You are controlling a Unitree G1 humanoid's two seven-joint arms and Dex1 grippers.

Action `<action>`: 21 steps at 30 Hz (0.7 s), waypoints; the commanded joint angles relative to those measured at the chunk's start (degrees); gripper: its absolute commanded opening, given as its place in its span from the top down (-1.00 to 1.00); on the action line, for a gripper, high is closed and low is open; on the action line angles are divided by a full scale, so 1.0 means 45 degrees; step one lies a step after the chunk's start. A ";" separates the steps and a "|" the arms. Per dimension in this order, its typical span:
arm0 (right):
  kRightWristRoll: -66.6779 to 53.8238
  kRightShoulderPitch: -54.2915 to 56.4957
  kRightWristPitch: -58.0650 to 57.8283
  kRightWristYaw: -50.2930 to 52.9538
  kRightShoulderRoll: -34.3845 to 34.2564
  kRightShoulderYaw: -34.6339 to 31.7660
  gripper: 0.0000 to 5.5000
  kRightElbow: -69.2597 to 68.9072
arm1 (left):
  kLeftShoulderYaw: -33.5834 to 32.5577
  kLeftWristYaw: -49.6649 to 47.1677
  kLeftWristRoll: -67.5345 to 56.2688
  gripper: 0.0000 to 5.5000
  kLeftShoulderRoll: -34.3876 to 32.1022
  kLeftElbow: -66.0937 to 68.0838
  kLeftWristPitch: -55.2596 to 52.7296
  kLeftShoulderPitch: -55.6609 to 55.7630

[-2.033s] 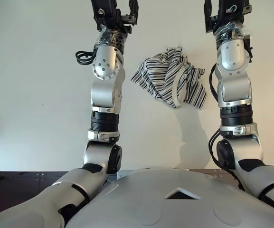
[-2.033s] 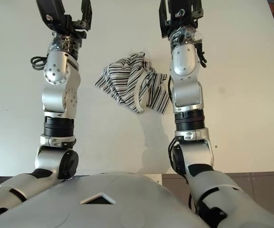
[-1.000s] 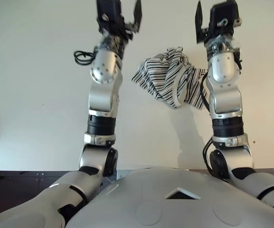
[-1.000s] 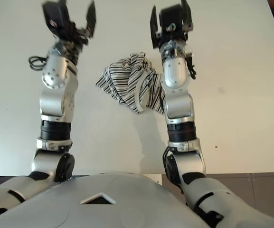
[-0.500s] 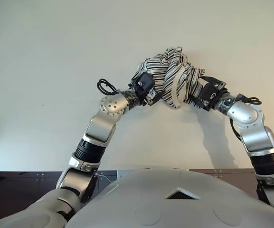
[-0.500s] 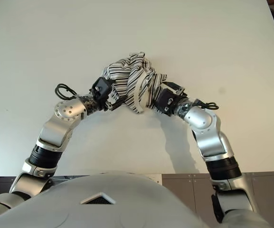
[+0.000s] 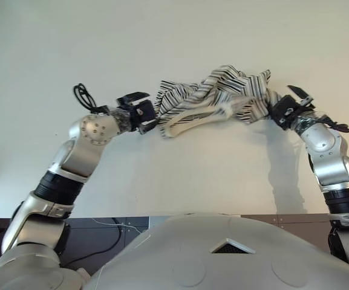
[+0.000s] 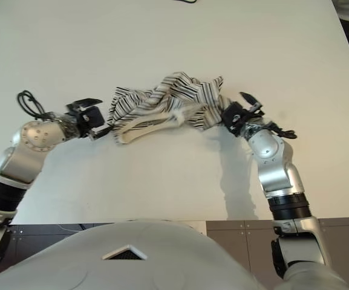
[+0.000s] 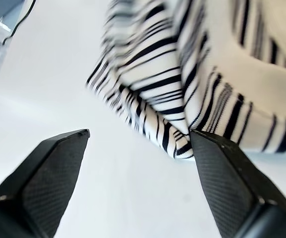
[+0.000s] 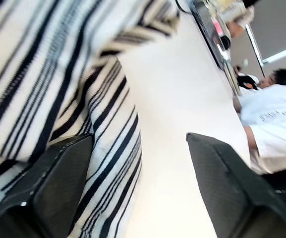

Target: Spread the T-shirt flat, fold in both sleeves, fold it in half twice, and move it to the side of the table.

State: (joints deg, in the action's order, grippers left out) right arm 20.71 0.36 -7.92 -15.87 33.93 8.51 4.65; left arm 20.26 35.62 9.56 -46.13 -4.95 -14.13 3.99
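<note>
**Status change.** Two seconds ago both arms were extended forward, one on each side of a compact heap of cloth. Half a second ago both had closed in on the heap's near flanks. They have since swung outward, away from each other, and the T-shirt (image 7: pixel 213 99) has been drawn from a tight bundle into a longer, lower band lying across the tabletop (image 7: pixel 162 36). The head view has not shifted, so the change in the garment's outline is real.

**End effector state.**
- The left end effector (image 7: pixel 145 112) sits at the left end of the band. In the left wrist view its fingers stand well apart, and a striped edge lies just beside one of them. Nothing is clamped.
- The right end effector (image 7: pixel 281 107) sits at the right end. In the right wrist view its fingers are likewise apart, with striped cloth lying in the gap, not pinched.

**Task implication.** The spreading step is under way but not finished. The cloth is still twisted and rumpled, and the sleeves cannot be told apart from the body. Folding probably cannot start yet. A fresh grip on two identifiable corners is likely needed to flatten it.
</note>
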 commanded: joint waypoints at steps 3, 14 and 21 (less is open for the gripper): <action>-0.0556 -0.0108 0.0534 0.1150 -0.0819 -0.0956 -0.25 -0.0932 | -0.1194 0.0270 -0.0502 -0.36 -0.0321 0.0535 -0.1057 -0.1662; -0.1492 -0.0450 -0.0758 -0.1498 -0.1330 0.1804 -0.25 -0.2824 | -0.3588 0.0615 -0.5562 -0.36 0.2470 -0.2734 -0.2807 -0.1189; -0.0520 -0.1355 0.1798 -0.2182 0.0590 0.1870 -0.25 -0.2052 | -0.2839 -0.1523 -0.2620 -0.36 0.3206 0.3135 -0.1167 0.1542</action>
State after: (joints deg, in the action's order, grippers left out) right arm 17.75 -5.24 -2.45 -21.61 33.96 14.94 -6.88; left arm 6.60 30.33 -4.05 -33.57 5.47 -21.43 8.78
